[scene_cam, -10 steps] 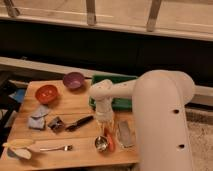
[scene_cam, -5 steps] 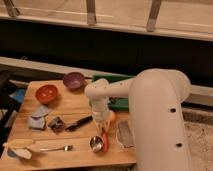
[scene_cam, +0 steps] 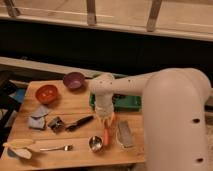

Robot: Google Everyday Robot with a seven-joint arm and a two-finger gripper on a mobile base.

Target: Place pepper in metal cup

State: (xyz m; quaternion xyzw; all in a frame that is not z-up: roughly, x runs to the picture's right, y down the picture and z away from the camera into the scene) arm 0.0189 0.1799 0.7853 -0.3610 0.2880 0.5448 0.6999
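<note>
My gripper [scene_cam: 105, 121] hangs from the white arm over the front middle of the wooden table [scene_cam: 75, 107]. It is shut on the top of the pepper [scene_cam: 106, 135], a slim orange-red chili that hangs upright below it. The pepper's lower tip is just right of the metal cup [scene_cam: 95, 143], a small shiny cup standing near the table's front edge. The tip is at about rim height, beside the cup rather than inside it.
An orange bowl [scene_cam: 46, 92] and a purple bowl [scene_cam: 74, 80] stand at the back left. A green tray [scene_cam: 127, 102] lies behind the arm. A black-handled utensil [scene_cam: 80, 122], a blue cloth [scene_cam: 39, 120], a spoon [scene_cam: 55, 148] and a grey flat object [scene_cam: 125, 134] lie around the cup.
The gripper has come up a little with the pepper and shifted slightly sideways near the cup. The cup has moved a little to the left and the other things have not moved.
</note>
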